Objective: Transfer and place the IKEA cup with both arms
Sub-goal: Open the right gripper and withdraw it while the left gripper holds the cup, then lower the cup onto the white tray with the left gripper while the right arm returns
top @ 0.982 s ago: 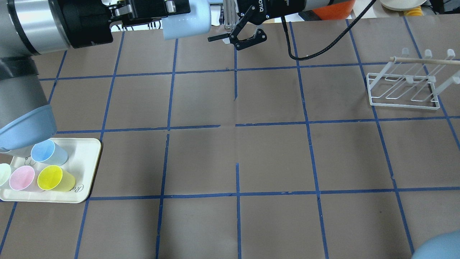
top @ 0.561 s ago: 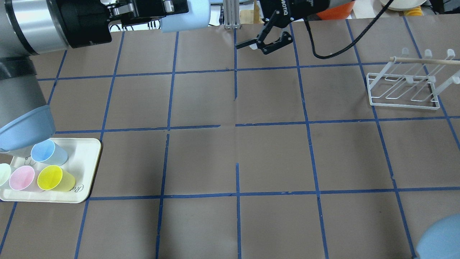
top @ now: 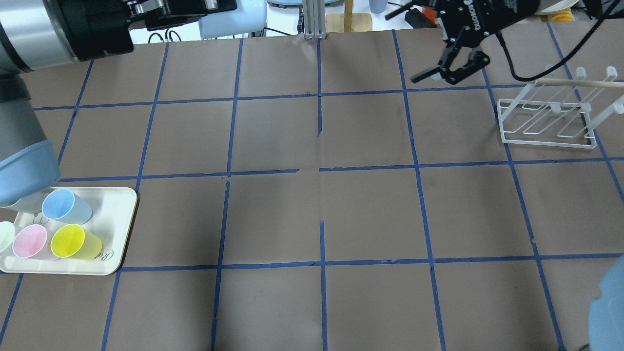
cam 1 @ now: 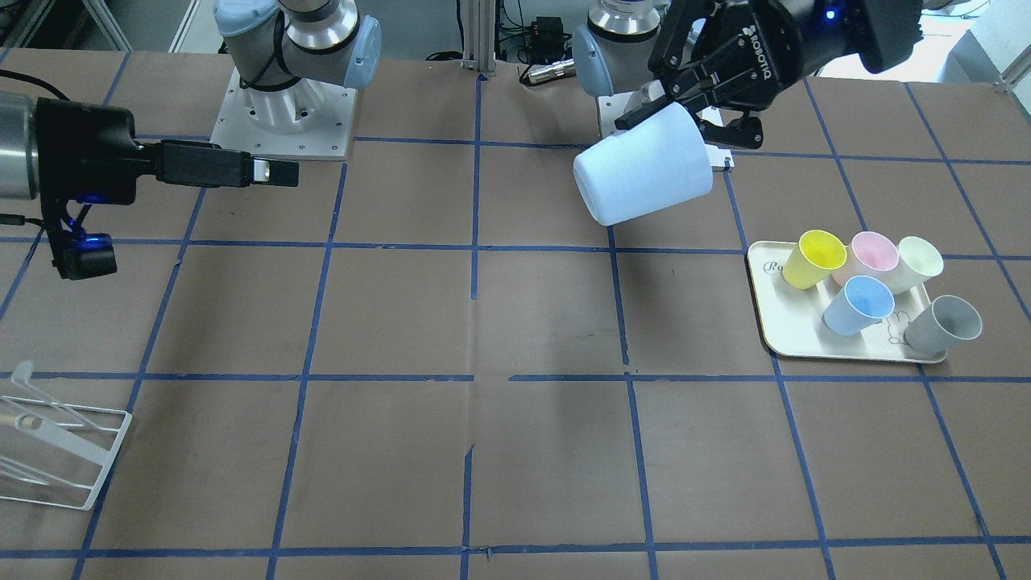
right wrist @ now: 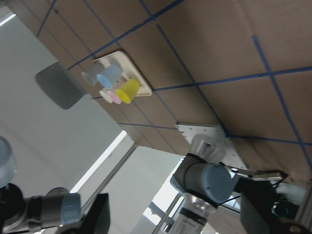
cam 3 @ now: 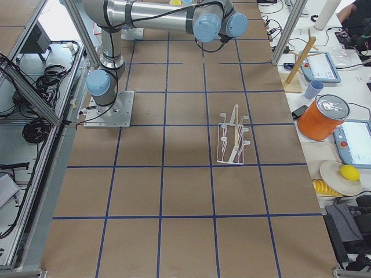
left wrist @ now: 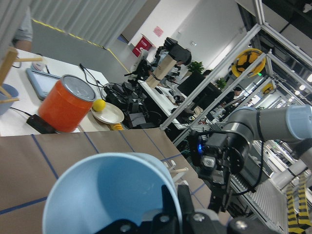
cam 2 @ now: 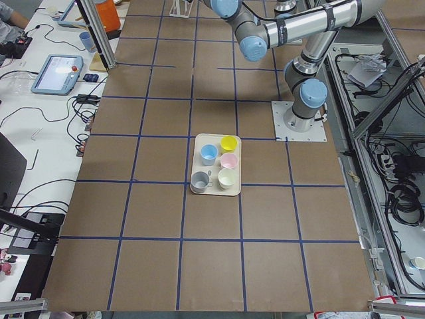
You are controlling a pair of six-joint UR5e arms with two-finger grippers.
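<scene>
My left gripper [cam 1: 685, 129] is shut on the rim of the IKEA cup [cam 1: 644, 169], a pale sky-blue tumbler held on its side in the air over the table's robot side. In the overhead view the left gripper [top: 214, 10] and cup [top: 236, 18] sit at the top left edge. The left wrist view looks into the cup's mouth [left wrist: 107, 195]. My right gripper [top: 436, 78] is open and empty, well apart from the cup and near the rack; it also shows in the front view [cam 1: 270, 171]. A second, alike blue cup [top: 66, 205] stands on the tray.
A cream tray [top: 119, 219] at the left front holds the blue, yellow [top: 73, 241], pink [top: 30, 241], pale green and grey [cam 1: 942, 322] cups. A white wire rack [top: 546, 141] stands at the right, with a wooden rod [top: 575, 83] above it.
My right gripper has moved right, away from the cup and toward the rack, still open. My left gripper has carried the cup a little left and toward the overhead view's top edge.
</scene>
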